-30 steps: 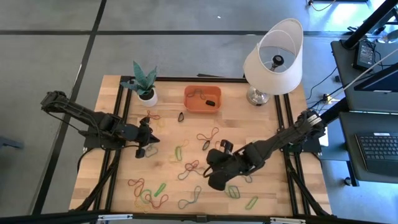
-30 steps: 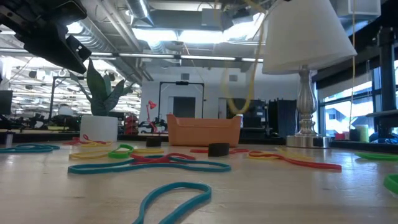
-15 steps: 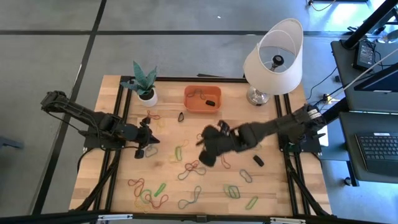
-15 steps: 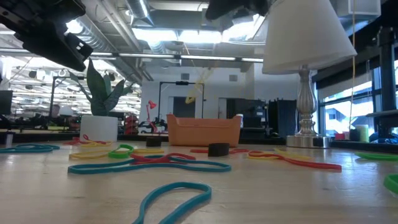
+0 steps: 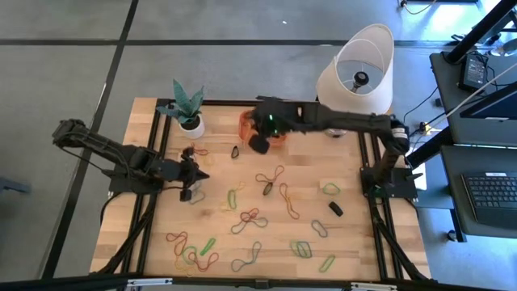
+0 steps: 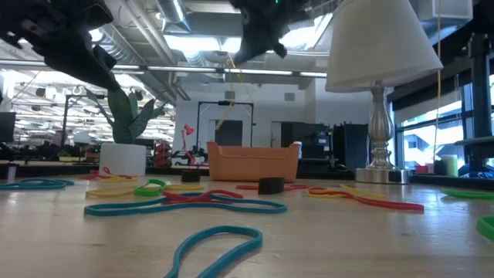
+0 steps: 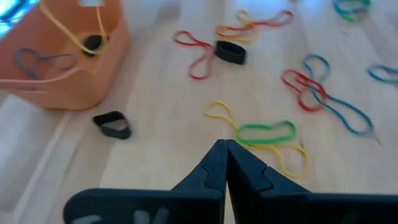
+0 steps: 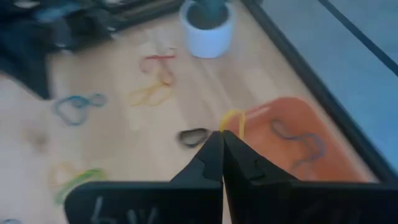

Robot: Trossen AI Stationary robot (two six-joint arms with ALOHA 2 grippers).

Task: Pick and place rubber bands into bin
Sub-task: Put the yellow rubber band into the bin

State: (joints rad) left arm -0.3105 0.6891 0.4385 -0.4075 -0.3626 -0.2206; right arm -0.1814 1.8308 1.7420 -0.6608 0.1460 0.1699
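Rubber bands (image 5: pixel 249 218) lie scattered across the surface (image 5: pixel 355 250) toward its near edge. Left gripper (image 5: pixel 191 175), fingers closed and empty, waits near the left edge. Right gripper (image 5: pixel 260 139), fingers pinched on a yellow band (image 8: pixel 234 122), hangs over the bin (image 5: pixel 262 128) at the far edge; the bin contains a grey-blue band (image 7: pixel 37 60) and a black band (image 7: pixel 92 42).

We are seeing the right gripper above the orange bin (image 5: pixel 262 129). The lamp (image 5: pixel 355 77) is crowding its right side, the plant pot (image 5: pixel 191 125) is standing well left, and rubber bands (image 5: pixel 250 218) are littering the table (image 5: pixel 355 242).
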